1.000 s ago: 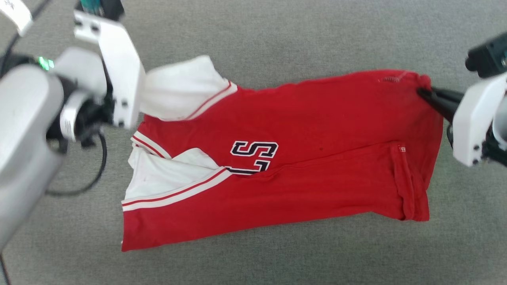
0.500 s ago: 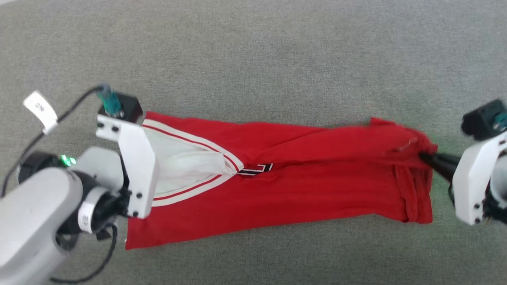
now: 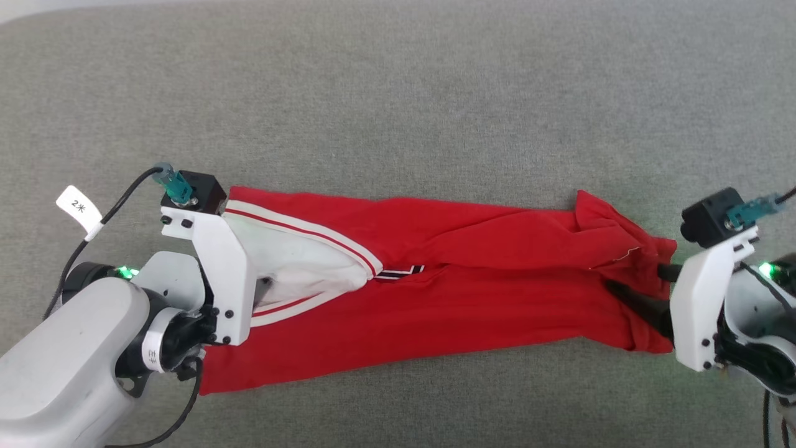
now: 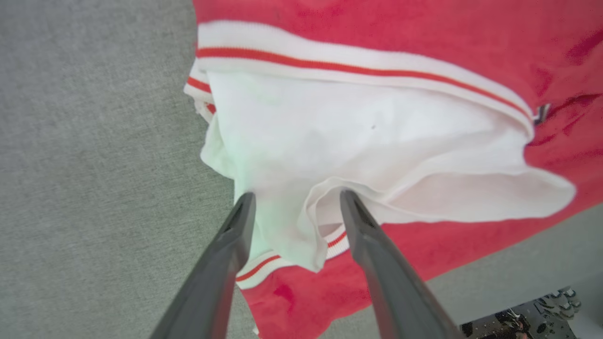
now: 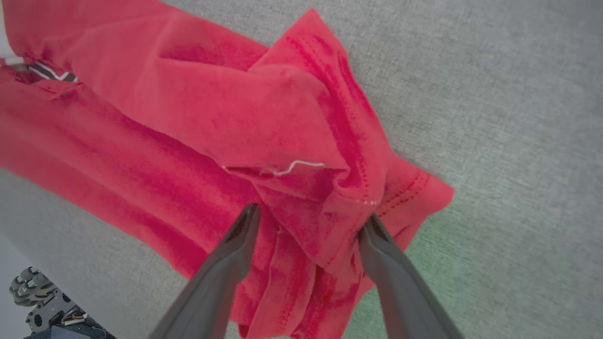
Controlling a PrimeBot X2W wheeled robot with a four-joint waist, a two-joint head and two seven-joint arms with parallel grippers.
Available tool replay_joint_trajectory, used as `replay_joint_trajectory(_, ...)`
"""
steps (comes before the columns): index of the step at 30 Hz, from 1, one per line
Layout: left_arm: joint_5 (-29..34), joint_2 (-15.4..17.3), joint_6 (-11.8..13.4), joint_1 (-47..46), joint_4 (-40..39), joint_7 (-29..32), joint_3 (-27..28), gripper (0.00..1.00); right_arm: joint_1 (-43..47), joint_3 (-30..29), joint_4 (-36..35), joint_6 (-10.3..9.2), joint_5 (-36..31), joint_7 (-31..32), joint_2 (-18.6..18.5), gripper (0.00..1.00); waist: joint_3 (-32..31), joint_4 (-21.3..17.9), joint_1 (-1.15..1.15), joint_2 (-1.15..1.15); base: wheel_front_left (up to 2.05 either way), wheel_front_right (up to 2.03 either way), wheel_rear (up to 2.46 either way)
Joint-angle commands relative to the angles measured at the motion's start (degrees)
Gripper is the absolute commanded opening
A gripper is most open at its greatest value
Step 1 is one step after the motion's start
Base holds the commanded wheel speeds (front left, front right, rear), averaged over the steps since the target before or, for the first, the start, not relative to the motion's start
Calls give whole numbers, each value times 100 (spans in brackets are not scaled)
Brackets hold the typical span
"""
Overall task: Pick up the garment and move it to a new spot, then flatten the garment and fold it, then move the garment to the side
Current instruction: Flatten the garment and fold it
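Observation:
The garment (image 3: 435,305), a red jersey with white sleeves and striped trim, lies on the grey surface as a long narrow band folded lengthwise, a sliver of black lettering showing at the fold. My left gripper (image 4: 294,197) is at its left end, open, with the white sleeve (image 4: 358,141) lying loose between the fingers. At the right end my right gripper (image 3: 640,283) is open too, its fingers (image 5: 235,254) spread either side of the bunched red hem (image 5: 320,188). In the head view the left wrist's white bracket (image 3: 217,267) hides the left fingers.
Grey fabric surface (image 3: 398,93) spreads wide beyond the garment on the far side. A black cable with a white tag (image 3: 79,208) trails from the left wrist. Parts of the robot's base show at the surface's edge (image 5: 42,306).
Both arms carried the garment's far edge over toward the near edge, folding it into a narrow band. Both grippers then went from shut on the cloth to open.

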Motion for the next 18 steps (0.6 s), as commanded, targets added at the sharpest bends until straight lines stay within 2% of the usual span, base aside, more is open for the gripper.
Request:
replay_joint_trajectory(1,-18,-2,-75,127,-36,-253,93,100,158,-88,-42,0,43,-57,-3,100,-93,37,0,0,0,0,0)
replay_joint_trajectory(6,92,42,-261,369,-244,-1037,285,100,471,-359,-188,0,46,-96,-55,100,-246,109,0,0,0,0,0)
replay_joint_trajectory(7,92,42,-261,369,-244,-1037,285,100,471,-359,-188,0,46,-96,-55,100,-246,109,0,0,0,0,0)
replay_joint_trajectory(11,230,124,-417,616,-415,-1809,468,100,690,-685,-278,0,-50,-117,-42,100,-311,170,0,0,0,0,0)
replay_joint_trajectory(18,466,96,-527,1119,-571,-3306,843,100,978,-1246,-226,0,-170,52,101,100,-354,341,0,0,0,0,0)
